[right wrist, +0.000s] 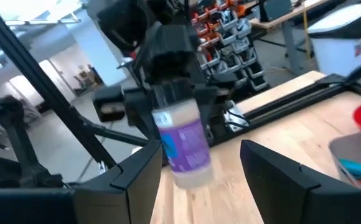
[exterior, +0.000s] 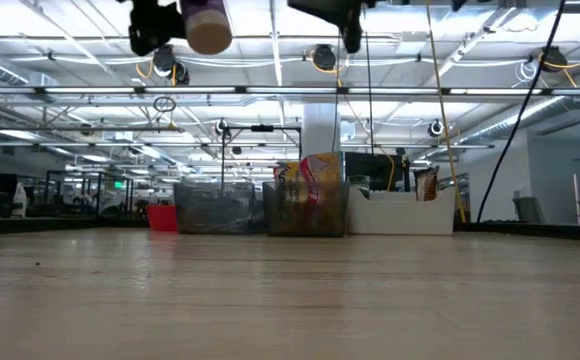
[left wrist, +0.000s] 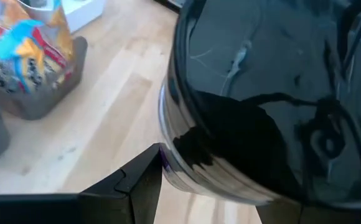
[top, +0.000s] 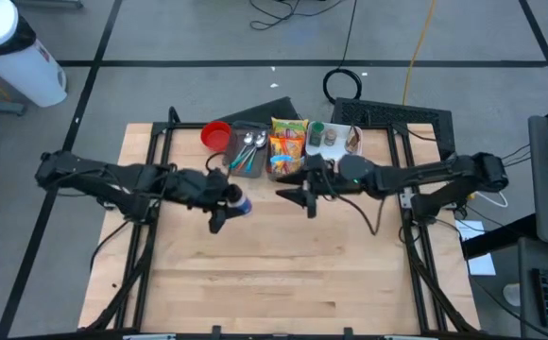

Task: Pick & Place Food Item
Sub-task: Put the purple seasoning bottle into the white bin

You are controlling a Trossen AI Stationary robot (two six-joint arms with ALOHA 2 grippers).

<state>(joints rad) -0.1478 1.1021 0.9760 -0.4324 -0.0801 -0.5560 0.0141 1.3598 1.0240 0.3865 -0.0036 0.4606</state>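
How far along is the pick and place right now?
Done: the pick. The left claw grips a jar with a purple label, held in the air above the table. In hand: a possible handover, since the right claw is open and faces the jar. Left: placing it; the bins sit at the table's far edge.
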